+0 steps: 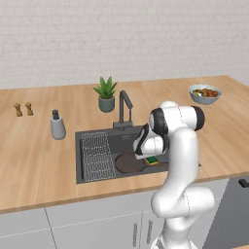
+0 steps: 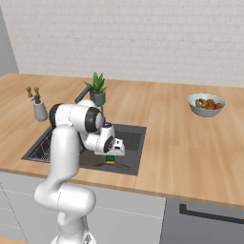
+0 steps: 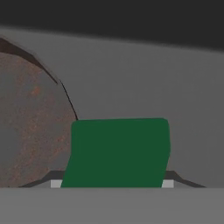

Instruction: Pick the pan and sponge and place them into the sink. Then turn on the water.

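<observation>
The dark round pan [image 1: 129, 162] lies on the floor of the sink [image 1: 83, 146], its rusty-brown inside at the left of the hand view [image 3: 30, 127]. My gripper [image 1: 151, 155] reaches down into the basin just right of the pan and is shut on the sponge [image 1: 152, 160]. The sponge's green face [image 3: 118, 151] spans the gap between the fingertips, with a yellow edge in the left base view. From the right base view the sponge [image 2: 110, 159] hangs low beside the pan [image 2: 93, 158]. Whether it touches the sink floor I cannot tell. No water runs from the faucet [image 1: 124, 108].
A wire rack [image 1: 97, 156] covers the sink's left part. Behind the sink stands a potted plant [image 1: 106, 93], and left of it a soap dispenser [image 1: 58, 125] and two small shakers [image 1: 23, 109]. A grey bowl of food [image 1: 204, 94] sits far right on the wooden counter.
</observation>
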Controlling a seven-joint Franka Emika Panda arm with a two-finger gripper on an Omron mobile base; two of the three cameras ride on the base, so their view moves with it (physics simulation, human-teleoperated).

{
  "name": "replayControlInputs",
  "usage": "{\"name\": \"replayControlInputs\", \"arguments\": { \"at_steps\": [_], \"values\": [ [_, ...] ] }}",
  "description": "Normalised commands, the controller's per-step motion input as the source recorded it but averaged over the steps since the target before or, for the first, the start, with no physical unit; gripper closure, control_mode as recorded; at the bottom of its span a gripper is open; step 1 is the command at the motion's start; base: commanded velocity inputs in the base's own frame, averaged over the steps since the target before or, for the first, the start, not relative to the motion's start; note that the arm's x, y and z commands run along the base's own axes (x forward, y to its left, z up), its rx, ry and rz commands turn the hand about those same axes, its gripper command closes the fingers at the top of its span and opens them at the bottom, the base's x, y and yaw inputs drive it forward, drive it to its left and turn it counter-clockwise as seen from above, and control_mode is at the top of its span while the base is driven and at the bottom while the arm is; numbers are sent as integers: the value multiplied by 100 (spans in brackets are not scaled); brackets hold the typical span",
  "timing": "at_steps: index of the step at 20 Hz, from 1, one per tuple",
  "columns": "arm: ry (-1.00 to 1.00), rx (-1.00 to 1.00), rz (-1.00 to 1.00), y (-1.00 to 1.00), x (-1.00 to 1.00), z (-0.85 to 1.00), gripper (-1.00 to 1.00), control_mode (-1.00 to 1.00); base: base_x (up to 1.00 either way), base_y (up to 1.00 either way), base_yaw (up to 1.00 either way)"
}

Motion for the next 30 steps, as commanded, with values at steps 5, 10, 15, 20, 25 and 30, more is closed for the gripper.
{"name": "replayControlInputs", "arguments": {
  "at_steps": [5,10,15,20,25,30],
  "values": [
    [0,0,0,0,0,0,-100,-100,0,0,0],
    [0,0,0,0,0,0,-100,-100,0,0,0],
    [-1,4,0,0,0,6,-100,-100,0,0,0],
    [-14,15,0,0,-4,63,-100,-100,0,0,0],
    [-6,17,0,0,-38,100,-100,-100,0,0,0],
    [0,7,0,0,-27,100,-100,-100,0,0,0]
  ]
}}
